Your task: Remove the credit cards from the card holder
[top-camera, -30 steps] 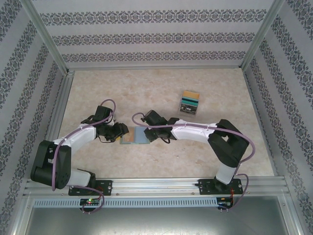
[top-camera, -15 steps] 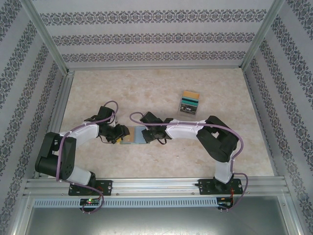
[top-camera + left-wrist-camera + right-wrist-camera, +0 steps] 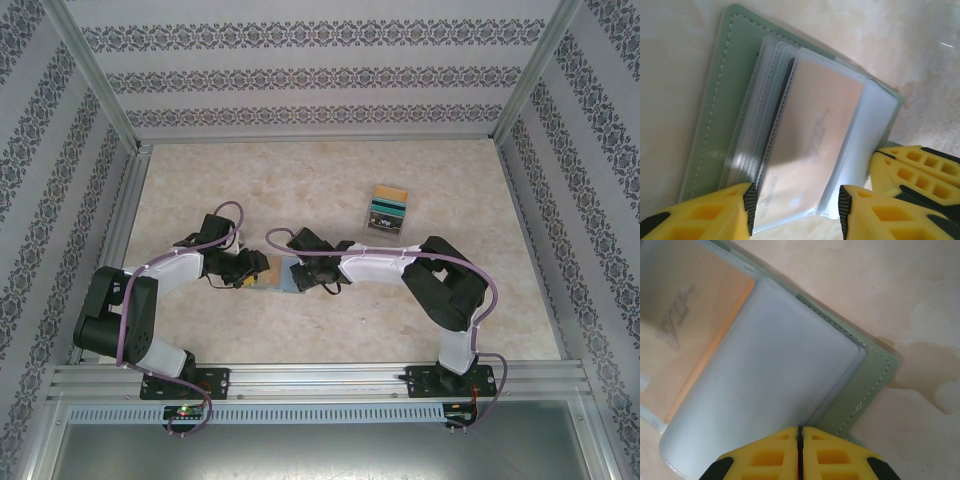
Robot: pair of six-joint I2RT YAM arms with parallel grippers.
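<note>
The card holder (image 3: 715,125) lies open between the arms, an orange card (image 3: 810,135) showing inside. The left claw (image 3: 795,212) is open astride its near edge. The right claw (image 3: 800,432) is closed at a clear sleeve (image 3: 770,365), perhaps pinching only plastic, so pulling could drag the holder along.

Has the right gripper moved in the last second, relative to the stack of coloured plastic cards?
Yes. In the top view the right gripper shifted slightly left, away from the stack of coloured plastic cards.
</note>
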